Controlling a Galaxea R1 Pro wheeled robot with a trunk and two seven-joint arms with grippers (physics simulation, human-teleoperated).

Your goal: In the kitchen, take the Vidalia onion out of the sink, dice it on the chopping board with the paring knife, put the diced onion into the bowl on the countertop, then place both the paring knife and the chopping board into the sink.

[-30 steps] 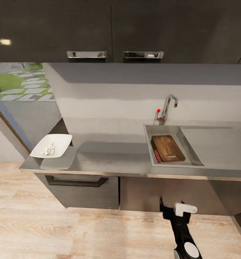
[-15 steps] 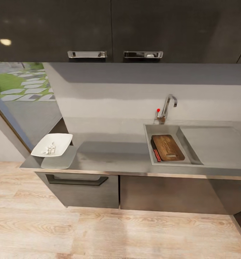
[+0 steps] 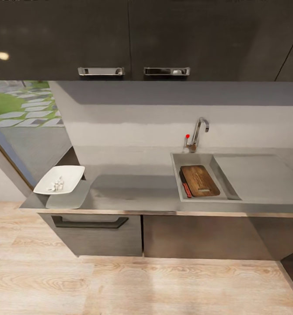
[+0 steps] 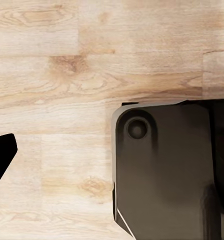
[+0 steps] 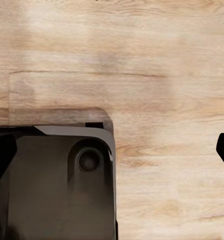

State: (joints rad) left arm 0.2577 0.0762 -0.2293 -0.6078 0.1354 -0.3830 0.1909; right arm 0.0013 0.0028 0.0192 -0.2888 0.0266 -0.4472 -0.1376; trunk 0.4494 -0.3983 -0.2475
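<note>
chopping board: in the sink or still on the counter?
In the sink. The chopping board lies flat inside the sink basin, with the paring knife beside it along its left edge.

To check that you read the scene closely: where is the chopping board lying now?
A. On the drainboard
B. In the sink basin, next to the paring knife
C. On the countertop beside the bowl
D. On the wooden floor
B: the head view shows the chopping board lying flat in the sink basin, with the red-handled paring knife along its side.
</note>
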